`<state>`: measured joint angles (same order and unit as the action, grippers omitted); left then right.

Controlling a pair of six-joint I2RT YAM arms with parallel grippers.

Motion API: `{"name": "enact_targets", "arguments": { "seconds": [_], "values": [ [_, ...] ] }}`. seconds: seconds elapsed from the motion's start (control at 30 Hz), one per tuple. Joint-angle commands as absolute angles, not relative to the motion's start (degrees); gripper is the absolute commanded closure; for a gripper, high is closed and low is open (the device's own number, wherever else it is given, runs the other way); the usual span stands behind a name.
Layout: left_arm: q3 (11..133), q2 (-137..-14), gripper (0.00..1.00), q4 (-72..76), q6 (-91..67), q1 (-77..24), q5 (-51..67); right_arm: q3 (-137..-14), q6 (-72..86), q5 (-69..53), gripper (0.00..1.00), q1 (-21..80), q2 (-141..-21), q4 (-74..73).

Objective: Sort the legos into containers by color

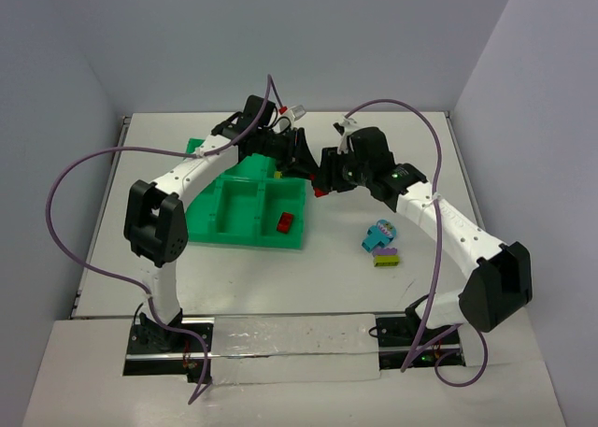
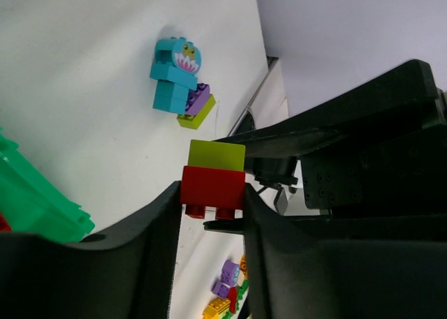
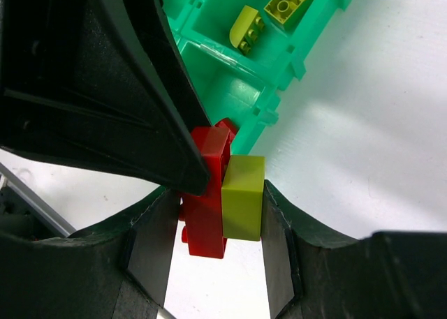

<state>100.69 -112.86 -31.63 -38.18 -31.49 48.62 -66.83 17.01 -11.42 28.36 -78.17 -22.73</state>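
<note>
Over the middle of the tabletop (image 1: 280,287), toward its far edge and just beside the green tray (image 1: 248,241), the right end effector (image 3: 213,228) is closed on a joined pair (image 3: 225,193). The left end effector (image 2: 209,207) pinches only its red lego (image 2: 211,186), probably to take over the whole pair from the right end effector. No writing is readable; a cyan lego (image 2: 173,75) carries only a printed face.

No word, number or brand mark can be read on anything in view; the one printed design is a cartoon face, eyes above a row of teeth, on the cyan lego (image 2: 183,55) lying beyond the fingertips of the left gripper (image 2: 211,197).
</note>
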Motion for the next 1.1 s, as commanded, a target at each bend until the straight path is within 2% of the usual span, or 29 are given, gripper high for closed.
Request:
{"name": "enact_targets", "arguments": {
  "seconds": [0.0, 0.03, 0.1, 0.13, 0.27, 0.4, 0.57, 0.8, 0.97, 1.07],
  "values": [
    [100.28, -111.99, 0.75, -29.97, -37.97, -32.36, 51.44, -67.32, 17.49, -10.55, 0.68, 28.39, -76.20, -18.19],
    [100.32, -112.06, 0.78, -29.97, -37.99, -32.43, 51.54, -67.32, 17.49, -10.53, 0.67, 28.39, -76.22, -18.21],
    [100.63, -112.06, 0.97, -29.89, -38.14, -32.43, 51.85, -67.41, 17.58, -10.37, 0.65, 28.39, -76.29, -18.45],
    [100.71, -112.06, 0.99, -29.96, -38.14, -32.36, 51.78, -67.34, 17.58, -10.37, 0.65, 28.39, -76.29, -18.53],
    [101.06, -111.98, 1.00, -30.14, -37.89, -32.43, 51.09, -67.24, 17.83, -10.28, 0.59, 28.39, -76.21, -18.88],
    [101.69, -111.71, 1.00, -30.76, -37.36, -32.17, 50.19, -67.76, 18.02, -10.46, 0.43, 28.30, -76.03, -19.95],
    [102.48, -111.80, 1.00, -31.11, -37.09, -31.29, 49.84, -70.39, 16.97, -12.21, 0.34, 28.30, -75.76, -23.27],
    [103.53, -111.45, 1.00, -32.28, -35.49, -28.91, 51.70, -71.20, 15.73, -21.07, 0.33, 24.60, -69.47, -25.94],
    [104.99, -109.79, 1.00, -31.37, -34.22, -27.96, 56.53, -65.06, 22.12, -40.75, 0.35, 13.92, -66.71, -17.33],
    [103.32, -108.21, 1.00, -25.80, -37.06, -27.31, 61.65, -63.23, 25.89, -48.49, 0.35, 11.76, -67.42, -11.74]
  ]
}}
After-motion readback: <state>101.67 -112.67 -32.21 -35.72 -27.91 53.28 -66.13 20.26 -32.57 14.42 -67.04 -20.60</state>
